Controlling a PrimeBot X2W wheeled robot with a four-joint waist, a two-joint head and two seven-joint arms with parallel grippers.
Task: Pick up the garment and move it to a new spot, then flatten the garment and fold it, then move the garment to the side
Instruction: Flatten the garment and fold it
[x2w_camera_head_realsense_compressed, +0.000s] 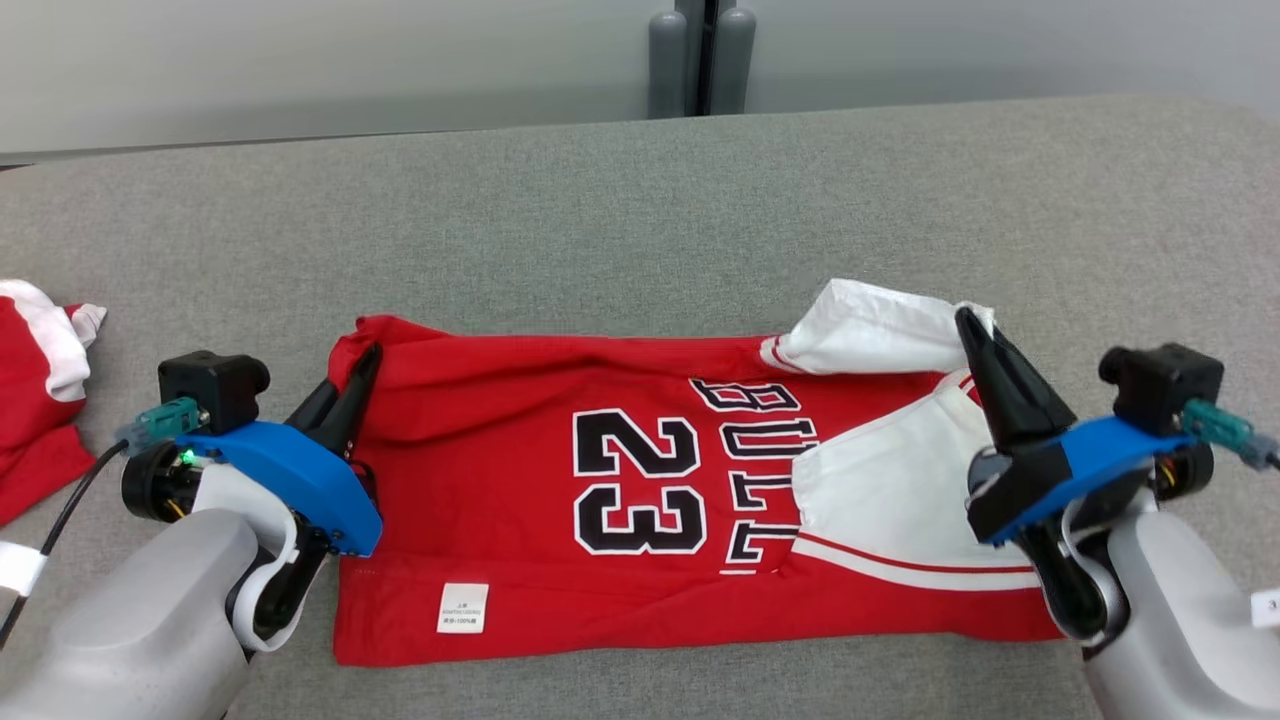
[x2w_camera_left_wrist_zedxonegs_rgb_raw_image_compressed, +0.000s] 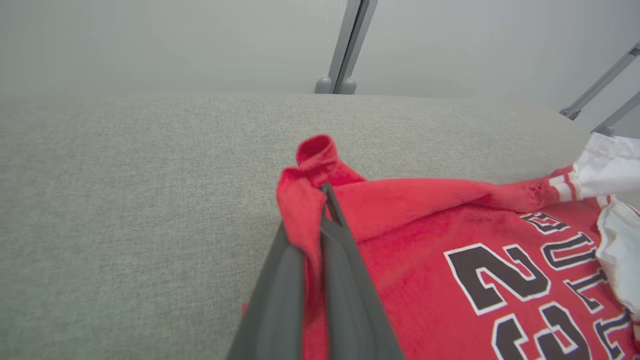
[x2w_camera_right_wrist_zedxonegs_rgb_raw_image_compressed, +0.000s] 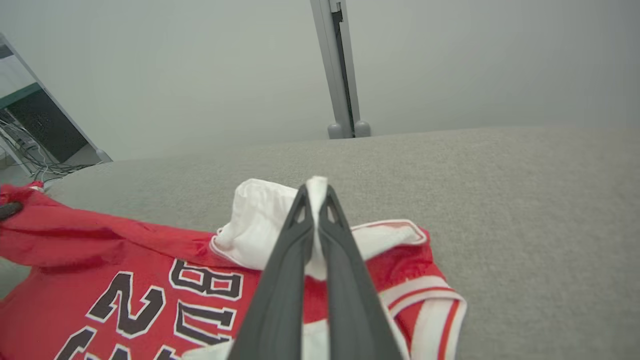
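Head view: red jersey (x2w_camera_head_realsense_compressed: 620, 480) lies spread on the grey surface (x2w_camera_head_realsense_compressed: 640, 200), front and centre, no. 23 face up and sideways to the camera. L end effector (x2w_camera_head_realsense_compressed: 367, 360) is clamped on the jersey's far-left red corner. R end effector (x2w_camera_head_realsense_compressed: 968, 325) is clamped on white jersey fabric at the far-right end, which is lifted off the surface. Lettering beside the no. reads "BULL"; the rest is covered by a turned-over red strip (x2w_camera_head_realsense_compressed: 880, 490). Jersey's near-left edge is partly hidden behind the L arm's blue mount (x2w_camera_head_realsense_compressed: 300, 480). White label (x2w_camera_head_realsense_compressed: 462, 607) near the hem: print too small to read. 2nd red-and-white cloth (x2w_camera_head_realsense_compressed: 35, 400), far left, is cut off by the frame edge; type unclear. L wrist view: fingers pinch a bunched red fold, one tip under cloth. R wrist view: white cloth is squeezed between the tips.
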